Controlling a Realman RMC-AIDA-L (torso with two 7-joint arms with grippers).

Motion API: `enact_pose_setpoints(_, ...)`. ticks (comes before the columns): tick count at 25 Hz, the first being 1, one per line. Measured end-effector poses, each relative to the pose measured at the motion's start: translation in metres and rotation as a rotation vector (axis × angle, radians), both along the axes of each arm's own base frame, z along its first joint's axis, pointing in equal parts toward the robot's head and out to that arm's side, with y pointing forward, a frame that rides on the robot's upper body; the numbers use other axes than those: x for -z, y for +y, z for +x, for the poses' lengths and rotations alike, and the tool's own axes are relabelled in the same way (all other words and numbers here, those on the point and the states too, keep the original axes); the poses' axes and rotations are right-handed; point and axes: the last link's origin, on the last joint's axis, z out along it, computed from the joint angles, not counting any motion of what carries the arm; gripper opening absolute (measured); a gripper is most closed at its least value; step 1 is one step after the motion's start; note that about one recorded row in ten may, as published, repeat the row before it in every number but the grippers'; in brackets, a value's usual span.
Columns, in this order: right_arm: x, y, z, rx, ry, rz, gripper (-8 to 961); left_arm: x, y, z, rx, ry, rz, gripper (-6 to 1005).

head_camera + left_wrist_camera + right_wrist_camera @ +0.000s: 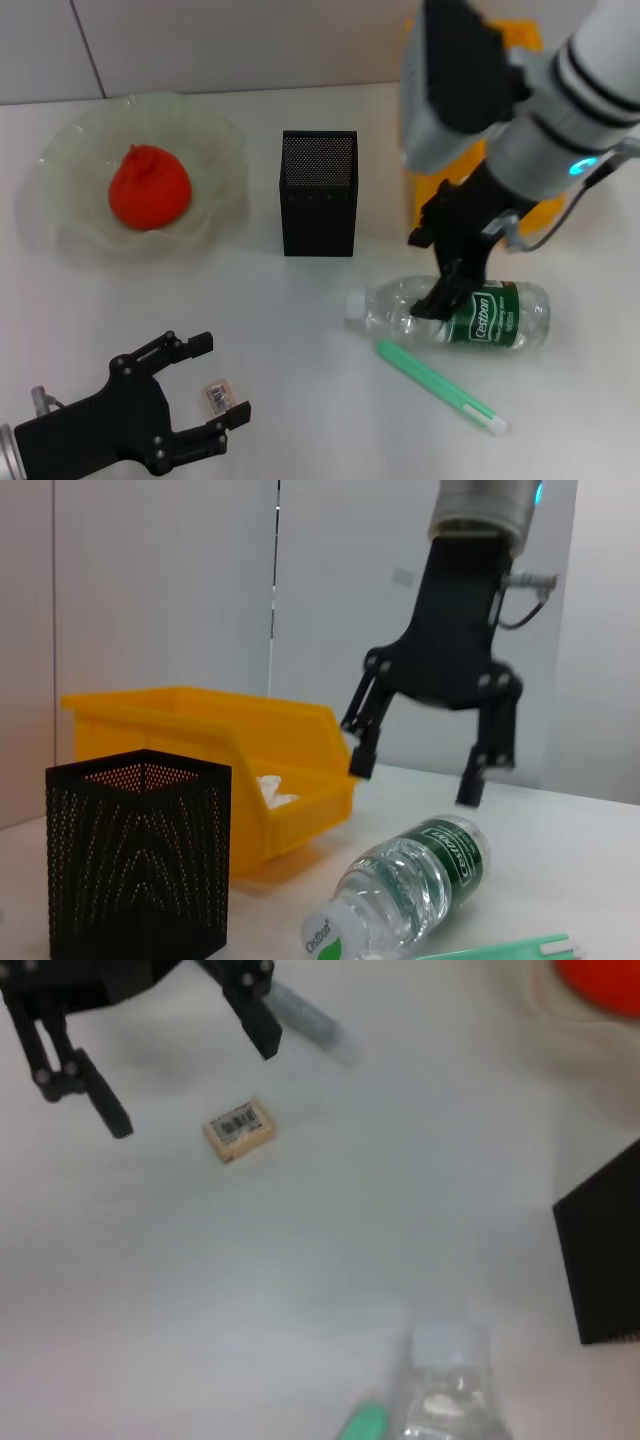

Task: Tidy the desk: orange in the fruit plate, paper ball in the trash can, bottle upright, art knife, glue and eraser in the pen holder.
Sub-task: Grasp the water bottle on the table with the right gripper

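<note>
Clear ribbed bottle [455, 313], lying sideways

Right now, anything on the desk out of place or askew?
Yes. The bottle lies on its side near the pen holder, with the right claw open just above it. A green pen-like tool lies loose beside it, and the eraser sits on the desk between the open left claw's fingers.

The right end effector [445, 285] hovers spread over the lying bottle [452, 313] (beside a green pen [440, 387]); the left end effector [215, 388] flanks the eraser [217, 395].
</note>
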Motion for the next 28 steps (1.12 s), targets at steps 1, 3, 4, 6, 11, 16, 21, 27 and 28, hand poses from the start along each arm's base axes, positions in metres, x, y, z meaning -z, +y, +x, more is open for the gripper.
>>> enact_pose_setpoints(1, 0.006, 0.001, 0.0, -0.007, -0.01, -0.003, 816, 0.0, 0.0, 0.0, -0.001, 0.0, 0.0, 845)
enact_pose_setpoints(3, 0.016, 0.003, 0.0, -0.015, -0.022, -0.01, 814, 0.0, 0.0, 0.0, -0.001, 0.0, 0.0, 844)
enact_pose_setpoints(4, 0.02, 0.004, 0.0, -0.017, -0.029, -0.016, 813, 0.0, 0.0, 0.0, -0.002, 0.0, 0.0, 844)
enact_pose_setpoints(6, 0.029, 0.004, -0.001, -0.021, -0.039, -0.032, 811, 0.0, -0.001, -0.001, -0.002, 0.0, 0.0, 844)
enact_pose_setpoints(11, 0.041, 0.006, -0.004, -0.043, -0.049, -0.028, 806, -0.001, -0.001, -0.001, -0.001, -0.001, -0.001, 844)
enact_pose_setpoints(16, 0.056, 0.009, -0.001, -0.052, -0.06, -0.032, 802, -0.001, -0.001, -0.001, -0.001, -0.001, -0.001, 844)
enact_pose_setpoints(21, 0.07, 0.011, 0.004, -0.059, -0.063, -0.032, 797, -0.001, -0.001, -0.001, -0.001, -0.001, -0.001, 843)
enact_pose_setpoints(27, 0.079, 0.014, 0.008, -0.049, -0.041, -0.02, 791, -0.001, -0.002, -0.001, -0.001, -0.002, -0.002, 843)
enact_pose_setpoints(28, 0.08, 0.015, 0.008, -0.048, -0.039, -0.019, 791, -0.001, -0.002, -0.001, -0.001, -0.002, -0.002, 843)
